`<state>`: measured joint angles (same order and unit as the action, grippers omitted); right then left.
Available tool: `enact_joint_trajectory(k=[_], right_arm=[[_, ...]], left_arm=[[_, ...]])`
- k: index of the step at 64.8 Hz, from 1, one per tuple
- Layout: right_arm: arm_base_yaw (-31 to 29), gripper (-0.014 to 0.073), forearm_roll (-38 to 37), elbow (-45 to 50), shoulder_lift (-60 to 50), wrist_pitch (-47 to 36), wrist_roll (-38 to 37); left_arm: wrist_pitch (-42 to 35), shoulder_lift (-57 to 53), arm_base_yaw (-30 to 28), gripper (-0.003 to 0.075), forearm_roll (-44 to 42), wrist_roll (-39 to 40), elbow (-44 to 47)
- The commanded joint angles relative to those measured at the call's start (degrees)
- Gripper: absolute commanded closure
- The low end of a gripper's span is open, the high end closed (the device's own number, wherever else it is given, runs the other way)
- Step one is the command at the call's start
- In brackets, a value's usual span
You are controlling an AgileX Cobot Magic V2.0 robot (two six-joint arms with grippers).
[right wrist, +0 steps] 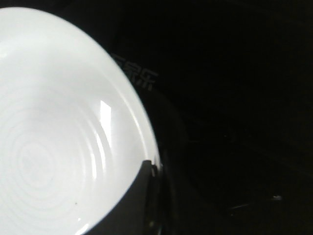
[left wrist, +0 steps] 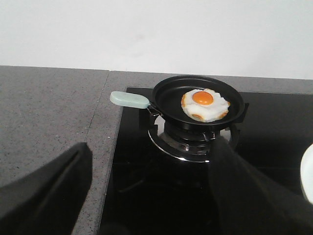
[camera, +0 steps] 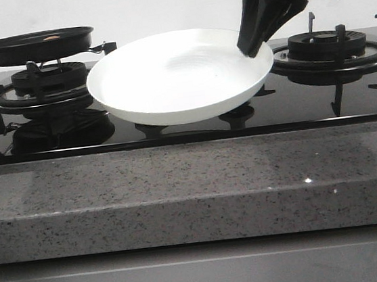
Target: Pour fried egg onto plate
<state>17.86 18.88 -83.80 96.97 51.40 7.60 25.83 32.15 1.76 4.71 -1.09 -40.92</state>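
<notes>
Looking forward, you see the plate (camera: 180, 76) in mid-hob between two burners, the right gripper (camera: 254, 45) pinching its far-right rim. A black pan (camera: 36, 45) sits on the left burner (camera: 42, 83), well clear. Your left wrist view best shows the egg (left wrist: 205, 104) lying in that pan, beside its pale handle (left wrist: 129, 99); the left gripper (left wrist: 151, 196) hangs with jaws spread wide, holding nothing.
</notes>
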Motion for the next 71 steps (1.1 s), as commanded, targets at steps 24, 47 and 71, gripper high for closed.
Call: enact_joint_trajectory(k=[24, 47, 71], right_arm=[[0.02, 0.0662, 1.32, -1.32, -2.64, -2.46, 0.45], [0.02, 0.0662, 1.32, -1.32, -2.64, -2.46, 0.45], [0.02, 0.0662, 1.32, -1.32, -2.64, -2.46, 0.45]], left_arm=[[-4.79, 0.56, 0.24, 0.0218, 0.16, 0.48, -1.91], [-6.54, 0.80, 0.24, 0.0218, 0.00, 0.48, -1.91], [17.87, 18.03, 0.24, 0.0127, -2.40, 0.48, -13.62]])
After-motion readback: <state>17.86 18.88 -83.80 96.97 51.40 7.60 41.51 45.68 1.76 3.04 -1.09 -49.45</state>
